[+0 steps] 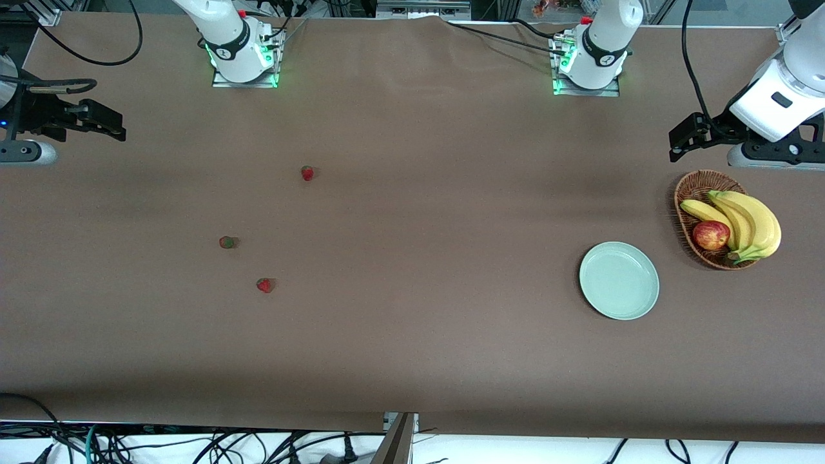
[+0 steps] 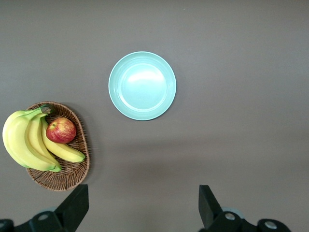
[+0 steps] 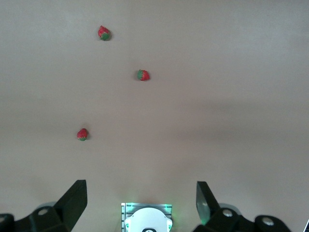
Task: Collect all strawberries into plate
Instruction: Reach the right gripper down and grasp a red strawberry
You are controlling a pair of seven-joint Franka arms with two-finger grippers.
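Three strawberries lie apart on the brown table toward the right arm's end: one (image 1: 307,173) farthest from the front camera, one (image 1: 227,242) in the middle, one (image 1: 264,285) nearest. They also show in the right wrist view (image 3: 82,134) (image 3: 142,75) (image 3: 104,33). The mint-green plate (image 1: 619,280) lies empty toward the left arm's end and shows in the left wrist view (image 2: 142,86). My right gripper (image 1: 106,122) (image 3: 141,200) is open and empty, high over the table's right-arm end. My left gripper (image 1: 683,138) (image 2: 143,208) is open and empty, high over the table beside the basket.
A brown wicker basket (image 1: 693,180) (image 2: 72,176) holds bananas (image 1: 751,222) and a red-yellow apple (image 1: 711,235); it stands beside the plate, closer to the table's left-arm end. The two arm bases (image 1: 242,58) (image 1: 590,61) stand at the table's back edge.
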